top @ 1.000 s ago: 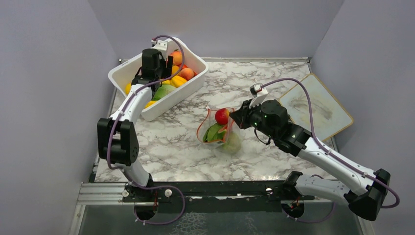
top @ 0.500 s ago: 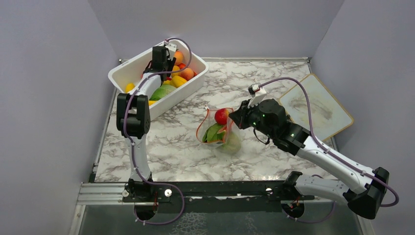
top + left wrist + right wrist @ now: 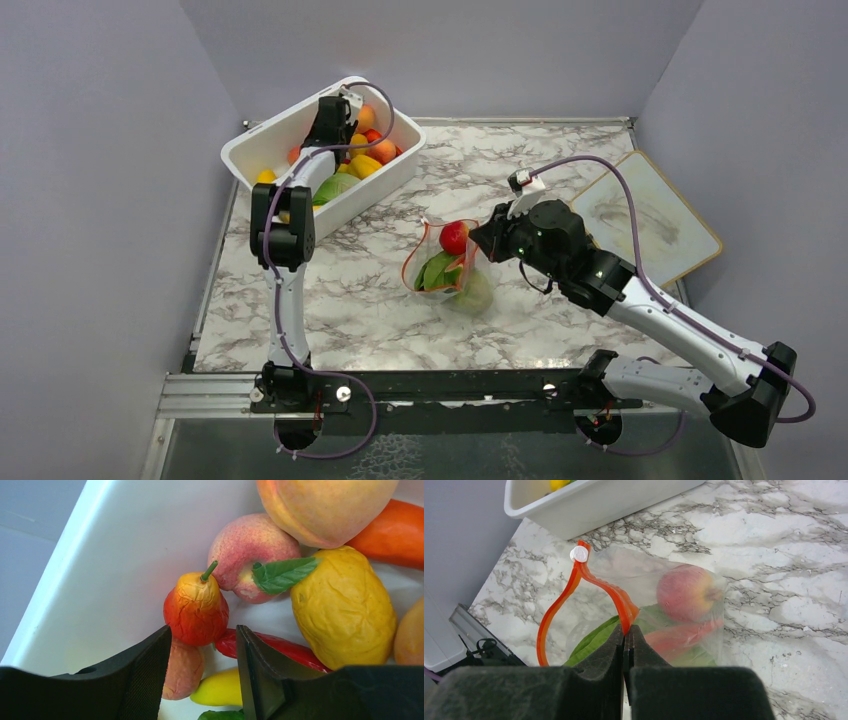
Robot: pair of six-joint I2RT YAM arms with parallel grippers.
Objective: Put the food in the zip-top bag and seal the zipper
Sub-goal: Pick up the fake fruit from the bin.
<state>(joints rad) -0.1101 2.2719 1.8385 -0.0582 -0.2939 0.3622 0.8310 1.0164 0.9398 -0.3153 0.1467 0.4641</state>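
Left end effector (image 3: 203,630) reached farther, pepper (image 3: 280,648) half-hidden

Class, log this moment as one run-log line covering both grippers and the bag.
left gripper: open, straddling pear in tub | right gripper: shut on zipper | bag: open, holds red fruit, greens

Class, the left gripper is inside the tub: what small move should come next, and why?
Probably close the left gripper on the red-orange pear: its open fingers flank the pear's lower end, while the right gripper pinches the zipper of the zip-top bag, holding its mouth open.
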